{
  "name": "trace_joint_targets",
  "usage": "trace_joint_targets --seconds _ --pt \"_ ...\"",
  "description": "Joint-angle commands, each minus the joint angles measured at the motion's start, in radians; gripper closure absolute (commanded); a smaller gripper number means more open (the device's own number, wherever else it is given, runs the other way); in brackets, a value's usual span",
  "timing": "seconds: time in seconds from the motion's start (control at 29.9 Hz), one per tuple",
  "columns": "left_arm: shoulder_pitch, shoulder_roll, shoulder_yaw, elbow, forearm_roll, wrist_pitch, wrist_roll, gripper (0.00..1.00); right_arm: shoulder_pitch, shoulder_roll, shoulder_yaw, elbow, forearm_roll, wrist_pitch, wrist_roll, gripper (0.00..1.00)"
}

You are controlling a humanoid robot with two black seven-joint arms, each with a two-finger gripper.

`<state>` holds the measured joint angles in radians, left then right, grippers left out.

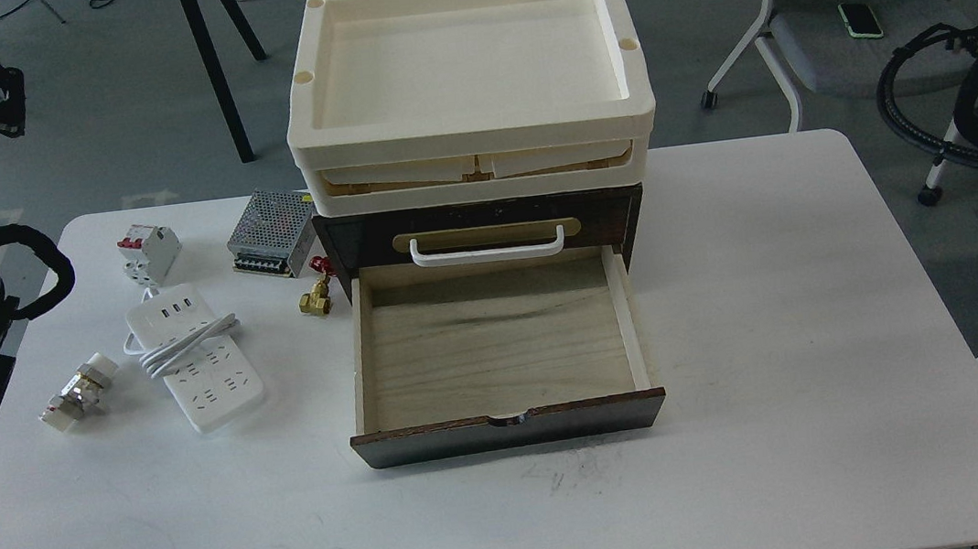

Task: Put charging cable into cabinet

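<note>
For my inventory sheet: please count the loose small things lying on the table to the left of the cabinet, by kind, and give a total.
Power strip with coiled cord: 1
Circuit breaker, white and red: 1
Perforated metal power-supply box: 1
Brass valve with red handle: 1
Small white and metal fitting: 1
Total: 5

A white table (792,350) carried everything. Near the middle of its far edge stood the cabinet (483,220), its drawer (497,347) pulled out toward the near edge. Toward the far left corner sat a circuit breaker (148,253), a metal power-supply box (271,233) and a brass valve (317,296). Nearer the left edge lay the power strip (196,356) and a small metal fitting (79,393).
</note>
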<state>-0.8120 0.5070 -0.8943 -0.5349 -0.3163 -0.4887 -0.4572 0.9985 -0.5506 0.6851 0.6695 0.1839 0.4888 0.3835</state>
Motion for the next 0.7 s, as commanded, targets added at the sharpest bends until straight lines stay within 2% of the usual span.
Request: trace_joint_targets --seconds 0.0,0.13,0.37,0.5,0.57,0.67 --pt "0.002 0.16 0.04 -0.172 0.029 0.0 -0.003 0.01 -0.055 -0.043 0.014 0.004 0.005 0.0 0.002 0.0" --pt "-0.007 0.347 0.091 -0.416 0.23 0.0 -0.005 0.0 -0.124 -0.051 0.043 0.048 0.006 0.0 0.002 0.0" --pt "-0.007 0.513 -0.011 -0.73 0.979 0.0 -0.017 0.0 -0.178 -0.052 0.093 0.096 0.006 0.0 0.002 0.0" --pt "0.023 0.614 -0.017 -0.879 1.457 0.0 -0.032 0.0 -0.184 -0.061 0.094 0.096 0.006 0.0 0.002 0.0" --pt "0.083 0.668 -0.009 -0.951 1.687 0.0 -0.032 0.0 -0.188 -0.062 0.097 0.094 0.006 0.0 0.002 0.0" --pt "0.166 0.709 0.06 -0.993 2.021 0.0 -0.032 0.0 -0.201 -0.062 0.099 0.094 0.006 0.0 0.002 0.0"
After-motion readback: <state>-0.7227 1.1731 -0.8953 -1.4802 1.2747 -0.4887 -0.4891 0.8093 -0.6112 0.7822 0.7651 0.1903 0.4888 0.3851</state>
